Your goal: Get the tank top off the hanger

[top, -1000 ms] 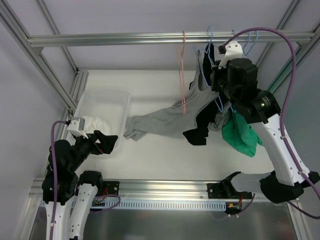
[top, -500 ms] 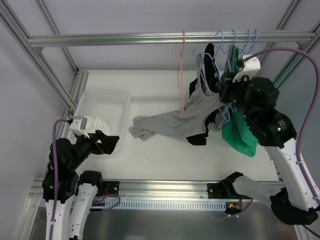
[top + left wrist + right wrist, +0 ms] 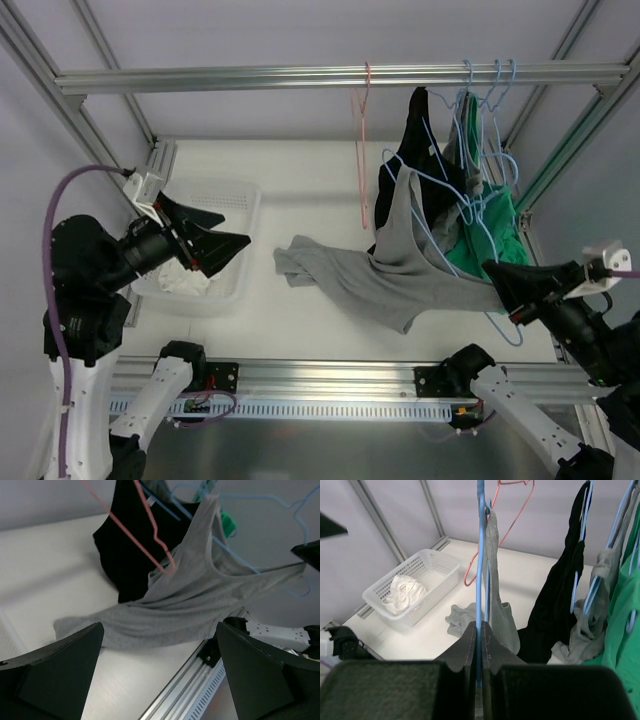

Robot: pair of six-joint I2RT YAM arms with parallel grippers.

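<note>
Since half a second ago the right arm has swung away from the rail (image 3: 330, 75) down to the near right corner, and it's dragged the blue hanger (image 3: 480, 555) along with it, so there's one hook fewer up on the bar. Right gripper (image 3: 502, 285) is pinched tight on the hanger wire; the right wrist view shows both fingers (image 3: 468, 645) squeezed together with the blue wire running straight up between them. The gray tank top (image 3: 390, 280) is still on that hanger: one strap is looped over the wire near the top, the body stretches down and left, and the bunched-up bottom end lies on the table (image 3: 300, 180), shifted a bit to the right of where it was. The left arm has moved too. It was low by the basket's near corner and now it's lifted, with the left gripper (image 3: 228, 250) hovering over the white basket (image 3: 245, 200), jaws spread wide and nothing in them. From the left wrist camera the tank top sits right between those open fingers but well apart from them. There's some white cloth (image 3: 185, 280) in the basket already. Up on the rail an empty pink hanger (image 3: 362, 150) hangs just left of a black garment (image 3: 415, 130), with a green one (image 3: 480, 240) further right behind the gray top.
</note>
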